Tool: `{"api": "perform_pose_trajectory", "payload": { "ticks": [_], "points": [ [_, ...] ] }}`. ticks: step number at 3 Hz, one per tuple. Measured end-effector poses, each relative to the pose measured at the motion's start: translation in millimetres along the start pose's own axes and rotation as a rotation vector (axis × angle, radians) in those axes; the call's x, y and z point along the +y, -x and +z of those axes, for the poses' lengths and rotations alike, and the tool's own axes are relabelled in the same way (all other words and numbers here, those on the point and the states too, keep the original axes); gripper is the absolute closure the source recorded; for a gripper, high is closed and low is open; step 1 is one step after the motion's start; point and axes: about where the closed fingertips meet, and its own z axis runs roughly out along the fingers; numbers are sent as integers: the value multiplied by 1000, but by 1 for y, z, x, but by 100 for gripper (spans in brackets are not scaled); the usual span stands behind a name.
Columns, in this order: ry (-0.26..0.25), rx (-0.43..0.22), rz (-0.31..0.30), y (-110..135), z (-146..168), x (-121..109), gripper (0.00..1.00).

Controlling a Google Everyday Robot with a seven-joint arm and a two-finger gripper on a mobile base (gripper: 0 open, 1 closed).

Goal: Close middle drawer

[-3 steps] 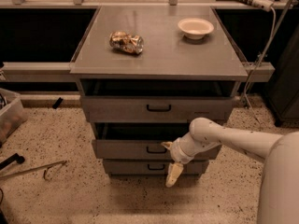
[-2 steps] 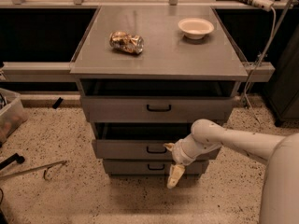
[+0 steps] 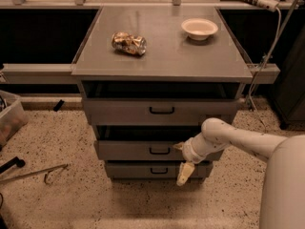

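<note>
Speckled terrazzo floor (image 3: 57, 199) spreads beneath a grey metal bench (image 3: 162, 56), and three grey drawers are stacked under the bench's front edge. On top, a crumpled shiny wrapper or crushed can (image 3: 128, 43) lies toward the left edge. A shallow cream bowl (image 3: 199, 28) sits near the back right corner. Neither one matters to my job.

The wide grey metal middle drawer (image 3: 128, 150) is second in the stack, with a small black bar handle (image 3: 159, 150) at the centre of its flat front. A dark gap shows above that front, and it stands forward of the short bottom drawer front (image 3: 138, 170), so I judge it is not yet shut. The taller top drawer (image 3: 119, 112) also looks pulled out a little from under the bench's front edge.

My white arm (image 3: 238, 140) reaches in from below the front right corner. It brings my claw (image 3: 181, 160) up against the middle drawer's front, just to the right of the handle. The claw is spread and grips nothing: one cream fingertip (image 3: 177, 146) points at the drawer face, the other hangs down in front of the bottom drawer. That suits a push, I think, because closing needs no hold on the handle, only flat pressure on the front. Pressing off-centre could skew the box on its runners, so a straight shove toward the bench's back edge seems the right call.
</note>
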Motion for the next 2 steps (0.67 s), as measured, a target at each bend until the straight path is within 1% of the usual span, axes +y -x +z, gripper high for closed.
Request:
{"api": "perform_pose_trajectory", "payload": {
  "ticks": [1, 2],
  "points": [
    [-12, -1, -14, -4, 1, -24, 0],
    [-29, -9, -21, -2, 2, -37, 0]
  ]
}}
